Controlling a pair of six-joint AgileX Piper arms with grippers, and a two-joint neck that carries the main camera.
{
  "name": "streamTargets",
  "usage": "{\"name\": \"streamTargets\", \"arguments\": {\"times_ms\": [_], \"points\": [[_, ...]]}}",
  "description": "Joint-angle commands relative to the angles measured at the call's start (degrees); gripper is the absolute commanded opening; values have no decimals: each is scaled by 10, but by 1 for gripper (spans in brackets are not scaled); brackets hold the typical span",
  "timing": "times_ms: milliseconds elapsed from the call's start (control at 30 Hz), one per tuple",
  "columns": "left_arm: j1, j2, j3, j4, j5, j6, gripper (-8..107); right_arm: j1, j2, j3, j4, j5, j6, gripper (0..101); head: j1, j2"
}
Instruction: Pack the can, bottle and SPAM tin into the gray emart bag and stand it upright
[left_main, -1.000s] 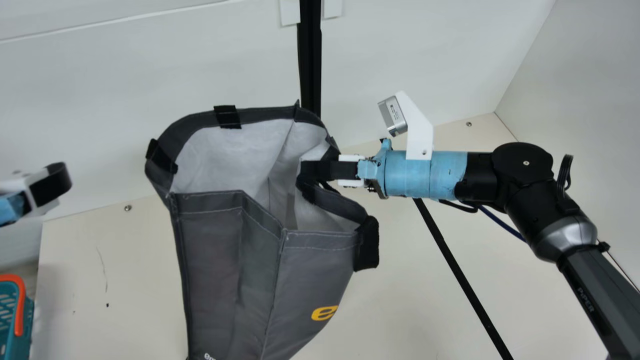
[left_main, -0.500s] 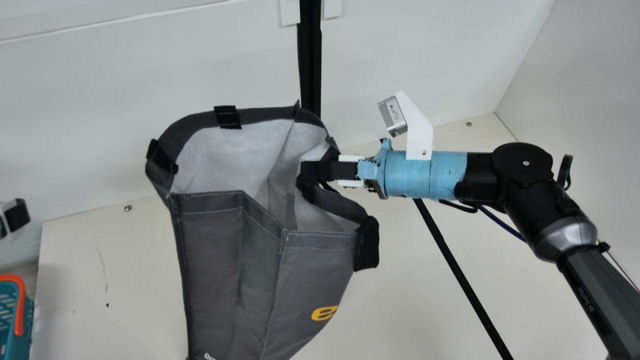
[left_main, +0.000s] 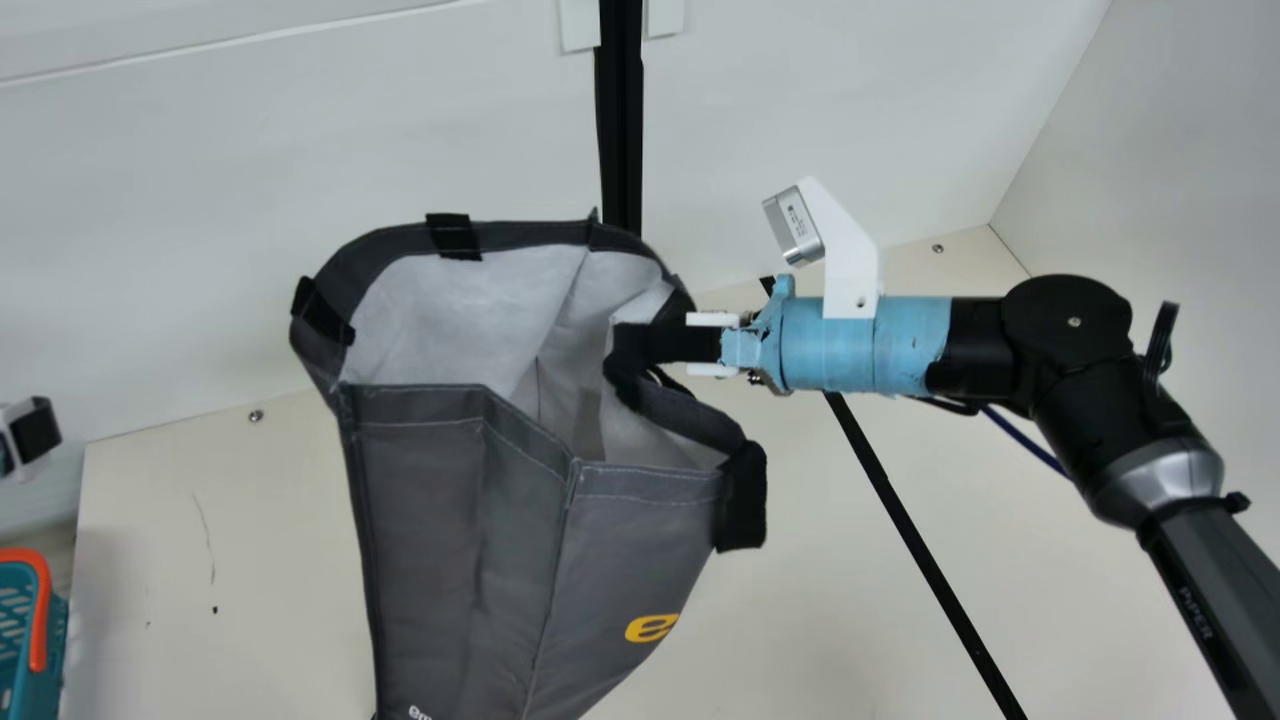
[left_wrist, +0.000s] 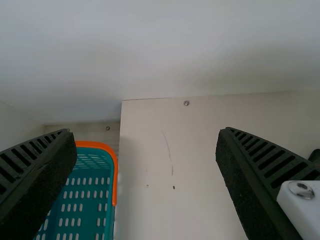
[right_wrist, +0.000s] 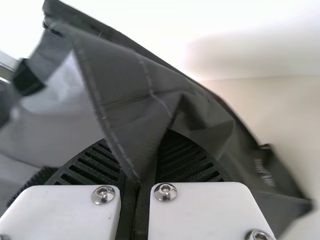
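Spreading its black fingers wide apart, the left hand pokes in at the main view's left edge, and lower down by the same edge I see a teal basket with an orange rim. Next comes a pale stretch of the bench, with a small screw near its far edge. Then there's the gray emart bag in the middle, its mouth gaping and its pale lining on view, a yellow mark low on its front; its lower end runs out of the main view, so I can't tell whether it touches the bench. A black post rises behind it. On the bag's right side, the right hand has its fingers clamped on the rim, a stitched fold of cloth between them. Farther right, a silver camera sits on a white bracket above the blue-wrapped wrist, and a thin black rod slants below the arm
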Motion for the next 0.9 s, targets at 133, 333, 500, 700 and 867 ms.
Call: {"name": "streamTargets", "arguments": {"times_ms": [133,333,500,700,867], "points": [[0,0,0,0,0,0,90,-17,5,-53,-80,0,-6,0,-13,0],[0,0,0,0,0,0,90,-36,10,-95,-133,9,-4,0,-13,0],[0,0,0,0,0,0,90,-50,15,-125,-166,15,-1,0,-13,0],[0,0,0,0,0,0,90,-67,20,-159,-206,14,6,0,-13,0],[0,0,0,0,0,0,90,-80,25,-187,-243,7,17,0,-13,0]]}}
